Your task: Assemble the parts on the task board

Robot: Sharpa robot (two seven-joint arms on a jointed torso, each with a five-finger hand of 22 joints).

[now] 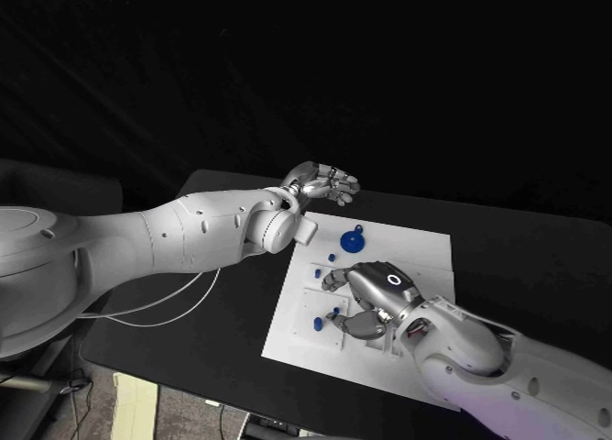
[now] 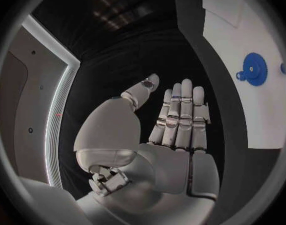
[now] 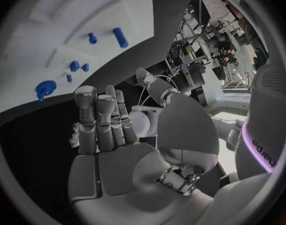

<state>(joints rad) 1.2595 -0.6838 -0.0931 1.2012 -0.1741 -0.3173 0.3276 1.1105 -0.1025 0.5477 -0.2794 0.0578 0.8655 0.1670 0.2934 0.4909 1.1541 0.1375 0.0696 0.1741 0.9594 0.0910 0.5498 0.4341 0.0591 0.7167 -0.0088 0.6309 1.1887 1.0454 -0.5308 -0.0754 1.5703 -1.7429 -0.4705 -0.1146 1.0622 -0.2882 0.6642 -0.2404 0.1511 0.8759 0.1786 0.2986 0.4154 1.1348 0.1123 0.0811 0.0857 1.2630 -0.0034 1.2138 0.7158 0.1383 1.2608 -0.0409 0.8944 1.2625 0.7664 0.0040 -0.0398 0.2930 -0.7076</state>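
The white task board (image 1: 412,252) lies in the middle of the black table. A blue gear (image 1: 353,241) sits near its far left corner, also seen as the gear (image 2: 254,69) and the gear (image 3: 46,88). Small blue parts (image 1: 317,323) lie by the board's left side; a blue peg (image 3: 120,37) and several other small pieces (image 3: 74,65) show in the right wrist view. My left hand (image 1: 322,183) hangs above the table beyond the board's far left corner, holding nothing, fingers (image 2: 180,110) stretched. My right hand (image 1: 372,286) hovers over the board's near middle, fingers (image 3: 102,120) partly curled, palm bare.
A white cable (image 1: 161,307) loops over the table's left edge under my left arm. Black tabletop (image 1: 530,247) surrounds the board on the right and far side.
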